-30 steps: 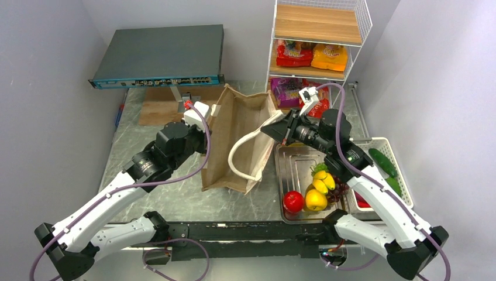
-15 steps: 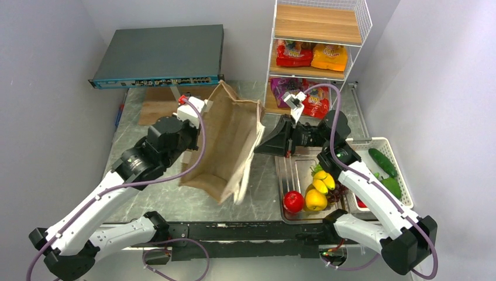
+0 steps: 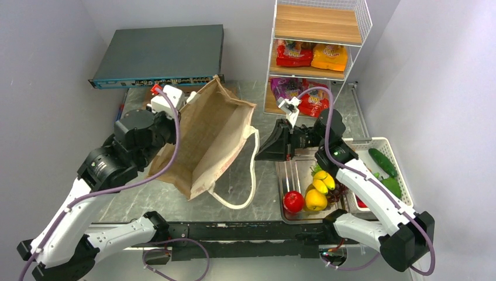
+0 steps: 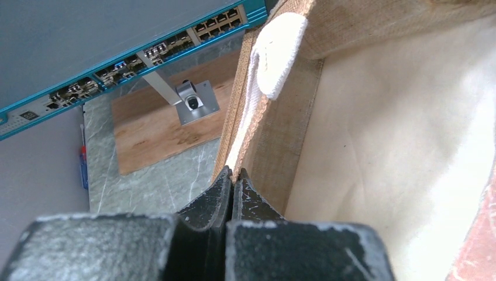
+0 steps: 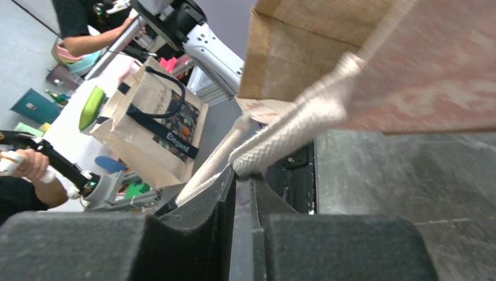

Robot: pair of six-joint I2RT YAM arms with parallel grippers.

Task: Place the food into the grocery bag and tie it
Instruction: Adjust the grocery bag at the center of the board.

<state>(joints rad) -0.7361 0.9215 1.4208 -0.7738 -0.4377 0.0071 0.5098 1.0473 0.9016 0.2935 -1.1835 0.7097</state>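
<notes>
1. Whereas the grocery bag point(image 3: 213, 137) was held lower a second ago, it now hangs raised between the arms. It is tipped leftward with its mouth gaping up and to the right.
2. The left fingers point(image 4: 213, 193) are clenched on the bag's left rim. Only the left wrist view shows this pinch, because from above the rim hides them. That view also shows the pale lining, and no food is in the part it covers.
3. The right fingers point(image 5: 205, 199) are letting go of a cream rope handle point(image 5: 275, 146), which the right wrist view shows, though blurred. The top view adds that this loop point(image 3: 240, 202) dangles slack below the mouth.
4. This probably means the bag is being spread open for loading, so packing has not begun and tying is far off.
5. All the food sits outside the bag to its right. The red apple point(image 3: 293, 201) and yellow fruit point(image 3: 316, 199) are in the metal tray point(image 3: 285, 170), snack packets point(image 3: 294, 54) are on the shelf point(image 3: 316, 23) and a cucumber point(image 3: 383, 162) is in the white basket point(image 3: 405, 193).
</notes>
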